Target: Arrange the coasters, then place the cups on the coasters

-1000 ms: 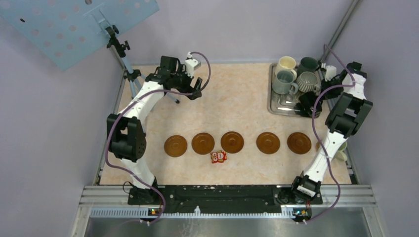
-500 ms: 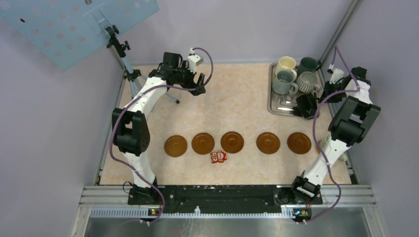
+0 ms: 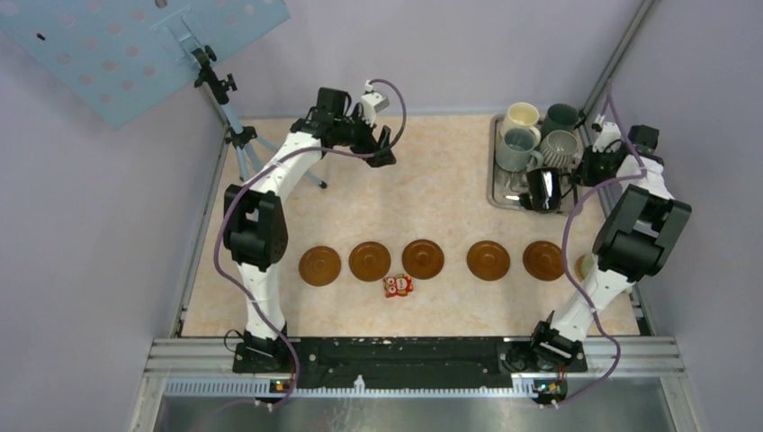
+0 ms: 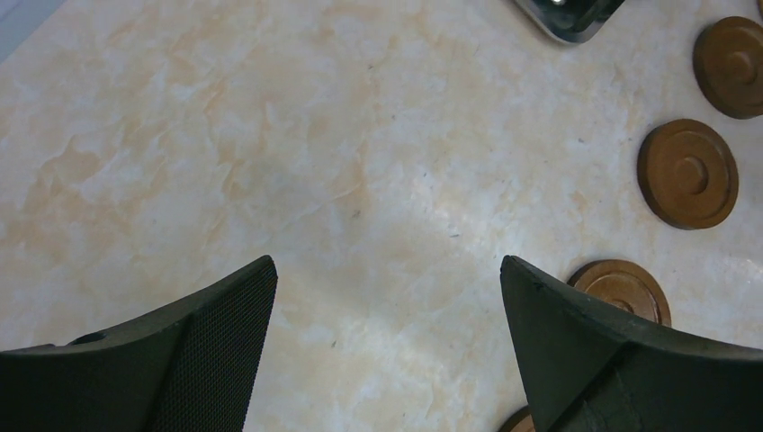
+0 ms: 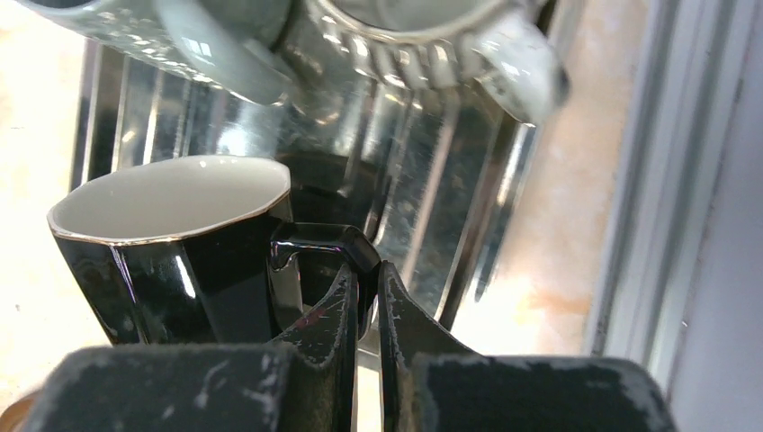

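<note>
right gripper (image 5: 364,279) pinched tight on the handle of the dark cup (image 5: 171,243) at the near end of the metal tray (image 3: 502,196), four other cups (image 3: 520,148) behind it, left gripper (image 4: 387,270) spread wide, holding nothing, brown coasters (image 3: 423,259) in a row

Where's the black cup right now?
Top view, far right: the black cup is at the tray's near end, next to the grey cups, its handle pinched by the right gripper.
</note>
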Tool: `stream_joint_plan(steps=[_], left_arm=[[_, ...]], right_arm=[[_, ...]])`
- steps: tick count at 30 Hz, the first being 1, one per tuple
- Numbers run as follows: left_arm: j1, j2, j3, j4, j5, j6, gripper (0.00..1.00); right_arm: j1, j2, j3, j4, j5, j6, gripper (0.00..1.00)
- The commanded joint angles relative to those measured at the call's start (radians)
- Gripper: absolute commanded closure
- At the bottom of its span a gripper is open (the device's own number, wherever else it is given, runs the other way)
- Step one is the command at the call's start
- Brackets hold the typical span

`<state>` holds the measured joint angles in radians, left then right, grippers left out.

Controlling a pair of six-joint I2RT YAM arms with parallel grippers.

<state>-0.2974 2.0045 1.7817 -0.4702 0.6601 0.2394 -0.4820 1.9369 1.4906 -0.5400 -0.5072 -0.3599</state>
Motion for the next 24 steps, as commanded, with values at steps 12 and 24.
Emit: stream_joint_plan(steps=[12, 24], left_arm=[[-0.177, 0.262, 0.398, 0.061, 0.151, -0.046, 0.01], [-0.216, 0.309, 0.424, 0.095, 0.024, -0.016, 0.01]], right_arm=[[0.098, -0.271, -0.194, 0.446, -0.071, 0.137, 1.00], [0.187, -0.445, -0.621, 1.062, 0.116, 0.187, 1.00]])
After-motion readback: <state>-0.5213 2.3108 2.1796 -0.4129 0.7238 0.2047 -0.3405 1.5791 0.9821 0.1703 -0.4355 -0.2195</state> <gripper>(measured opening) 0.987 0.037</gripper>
